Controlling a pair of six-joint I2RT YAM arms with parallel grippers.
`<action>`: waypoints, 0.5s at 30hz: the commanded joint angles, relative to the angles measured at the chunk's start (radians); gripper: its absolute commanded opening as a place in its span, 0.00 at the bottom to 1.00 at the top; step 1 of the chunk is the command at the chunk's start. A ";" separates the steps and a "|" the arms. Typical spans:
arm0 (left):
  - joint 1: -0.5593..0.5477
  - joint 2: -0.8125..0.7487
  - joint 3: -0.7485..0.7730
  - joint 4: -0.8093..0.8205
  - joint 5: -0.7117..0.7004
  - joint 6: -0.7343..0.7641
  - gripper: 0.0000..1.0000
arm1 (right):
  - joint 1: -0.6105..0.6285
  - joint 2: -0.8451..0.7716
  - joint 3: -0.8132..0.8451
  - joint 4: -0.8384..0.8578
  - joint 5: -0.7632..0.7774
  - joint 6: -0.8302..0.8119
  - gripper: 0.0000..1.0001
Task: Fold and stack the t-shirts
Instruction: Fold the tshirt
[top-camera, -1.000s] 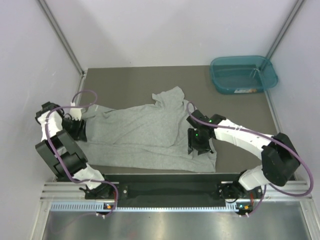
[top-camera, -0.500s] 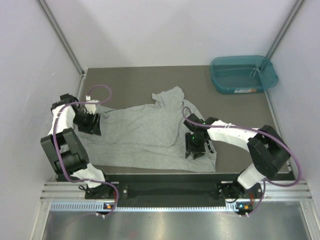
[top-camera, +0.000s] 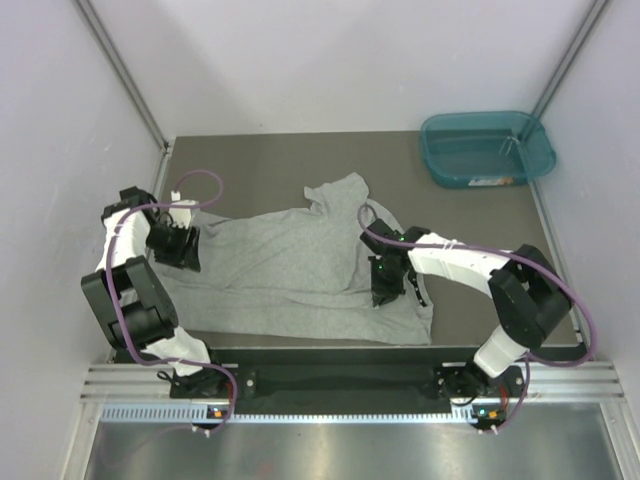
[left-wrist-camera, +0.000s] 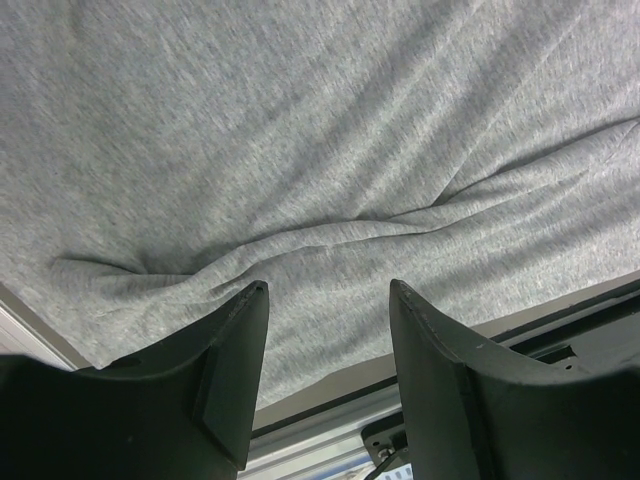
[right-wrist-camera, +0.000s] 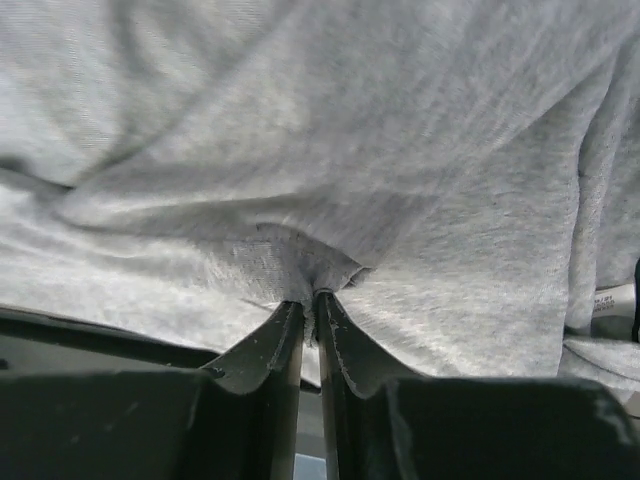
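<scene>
Grey t-shirt (top-camera: 290, 265) lies spread, wrinkled, on dark table (top-camera: 260, 160). Right gripper (right-wrist-camera: 310, 298) pinched tight on small fold of cloth. Left gripper (left-wrist-camera: 328, 290) partly open over shirt's left end, holding nothing.

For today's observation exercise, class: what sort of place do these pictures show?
Probably a robotics test cell: a grey t-shirt lies on a dark table enclosed by white panels on metal framing, with a left arm and right arm bolted at its near edge.
</scene>
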 joint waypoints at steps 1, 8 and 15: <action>0.003 -0.001 0.037 -0.005 0.004 0.007 0.56 | 0.028 0.002 0.106 -0.052 0.058 -0.033 0.12; 0.003 -0.004 0.032 0.000 0.000 0.009 0.56 | 0.049 0.068 0.244 -0.111 0.118 -0.094 0.06; 0.003 -0.004 0.044 -0.006 -0.005 0.012 0.56 | 0.049 0.223 0.421 -0.095 0.166 -0.235 0.05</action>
